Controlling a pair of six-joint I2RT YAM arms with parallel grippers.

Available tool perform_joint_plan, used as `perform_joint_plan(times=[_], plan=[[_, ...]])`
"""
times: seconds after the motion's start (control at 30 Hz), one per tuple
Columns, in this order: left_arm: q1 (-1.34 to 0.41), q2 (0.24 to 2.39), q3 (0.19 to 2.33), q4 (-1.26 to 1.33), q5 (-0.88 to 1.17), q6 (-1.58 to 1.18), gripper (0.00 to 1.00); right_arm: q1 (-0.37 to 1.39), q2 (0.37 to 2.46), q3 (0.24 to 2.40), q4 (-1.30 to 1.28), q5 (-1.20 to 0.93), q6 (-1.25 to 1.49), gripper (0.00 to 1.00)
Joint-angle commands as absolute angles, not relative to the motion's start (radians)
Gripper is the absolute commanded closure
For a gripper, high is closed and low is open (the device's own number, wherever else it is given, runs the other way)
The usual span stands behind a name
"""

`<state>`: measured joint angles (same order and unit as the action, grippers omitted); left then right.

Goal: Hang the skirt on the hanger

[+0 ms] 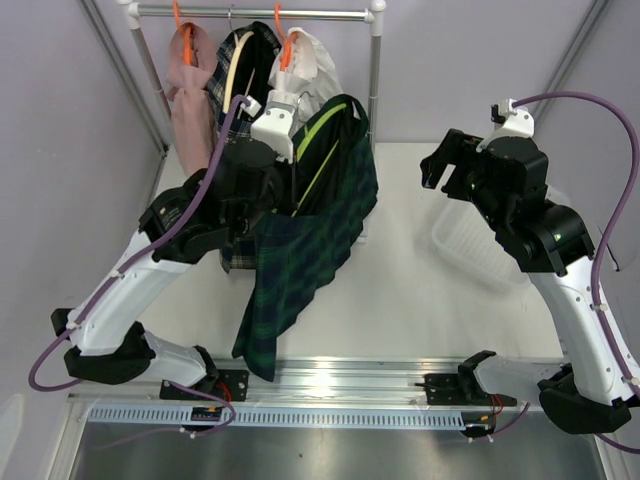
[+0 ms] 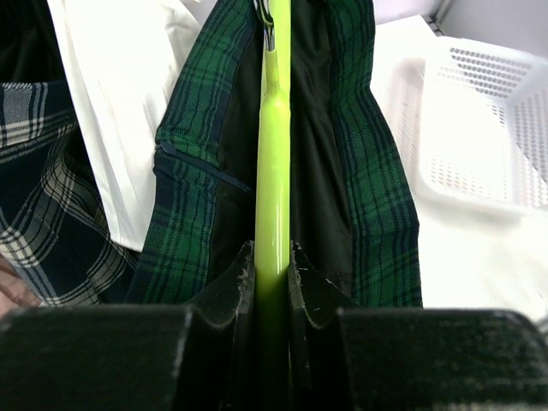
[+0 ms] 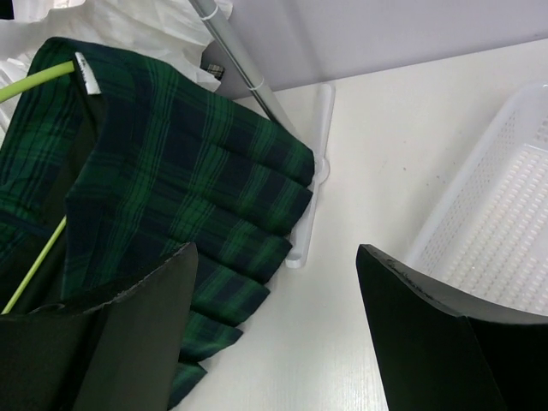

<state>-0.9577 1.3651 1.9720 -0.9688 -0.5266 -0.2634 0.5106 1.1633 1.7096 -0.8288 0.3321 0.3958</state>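
Observation:
The dark green tartan skirt hangs over the lime-green hanger, its hem trailing down toward the table's front. In the left wrist view the hanger runs straight up between the skirt's two sides. My left gripper is shut on the hanger's bar, held raised in front of the rail. My right gripper is open and empty to the right of the skirt. In the right wrist view the skirt's pleats show behind the left jaw and partly between the jaws, apart from them.
A clothes rail at the back carries a pink garment and a white garment on orange hangers and a navy-and-white checked garment on a cream one. A white perforated basket sits on the right. The rail's white foot lies by the skirt.

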Motion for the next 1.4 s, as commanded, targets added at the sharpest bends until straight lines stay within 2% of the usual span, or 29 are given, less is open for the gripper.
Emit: perform_joint_plan(times=[0.0, 0.37, 0.67, 1.03, 1.37], plan=[[-0.943, 1.371, 2.037, -0.79, -0.597, -0.288, 1.0, 0.503, 1.161, 1.746, -0.83, 0.311, 0.396, 0.19], [-0.887, 1.5, 2.219, -0.782, -0.667, -0.287, 1.0, 0.489, 1.146, 1.735, -0.845, 0.299, 0.385, 0.19], [-0.864, 1.562, 2.253, -0.688, -0.7, -0.235, 1.0, 0.48, 1.137, 1.732, -0.847, 0.282, 0.38, 0.19], [-0.732, 1.615, 2.275, -0.539, -0.516, -0.149, 1.0, 0.474, 1.083, 1.658, -0.795, 0.268, 0.377, 0.18], [-0.683, 1.769, 2.439, -0.476, -0.465, -0.088, 1.0, 0.469, 1.086, 1.637, -0.735, 0.239, 0.357, 0.18]])
